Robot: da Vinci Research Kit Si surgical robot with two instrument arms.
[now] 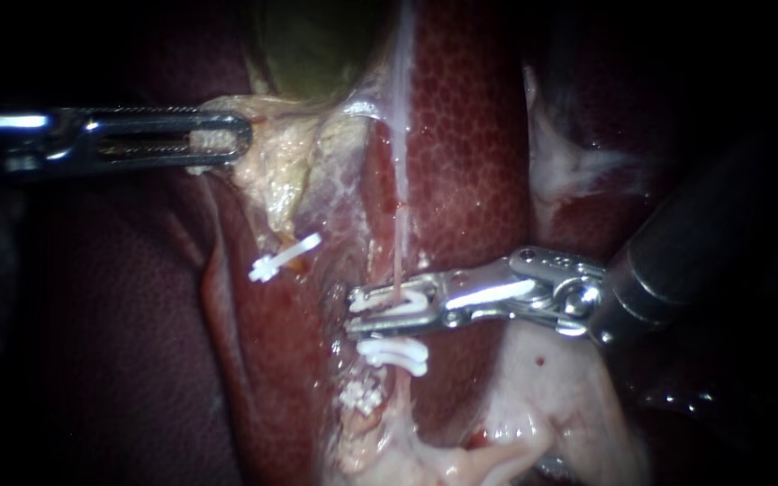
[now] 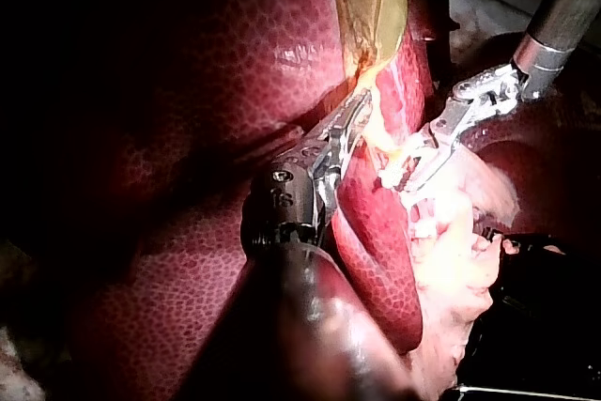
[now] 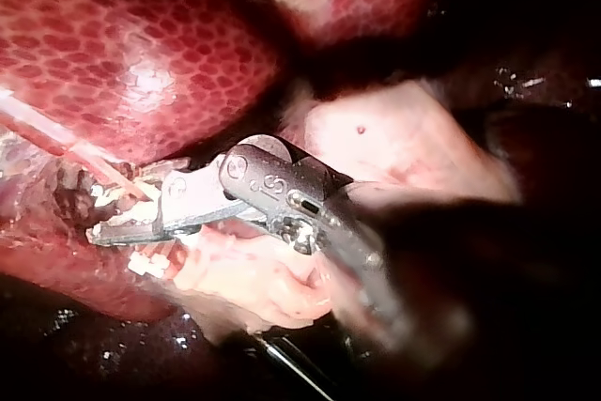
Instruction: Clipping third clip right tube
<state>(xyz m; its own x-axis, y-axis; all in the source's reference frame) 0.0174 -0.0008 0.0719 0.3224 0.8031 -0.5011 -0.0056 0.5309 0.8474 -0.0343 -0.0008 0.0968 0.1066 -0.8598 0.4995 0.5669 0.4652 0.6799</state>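
Endoscope view: the jaws of the right instrument [image 1: 355, 312] grip a white plastic clip [image 1: 411, 304] from both sides. Its legs straddle the thin pale pink right tube [image 1: 400, 225], which runs along the dark red mottled liver [image 1: 470, 162], just beside a second white clip [image 1: 395, 353] on that tube. If the tube sits shallow between the legs, closing may catch only part of it, or tear so fine a strand. The left instrument [image 1: 245, 137], jaws closed on yellowish tissue [image 1: 272, 157] below the olive-green gallbladder [image 1: 317, 45], seems to supply tension; slack there could let the tube slip free.
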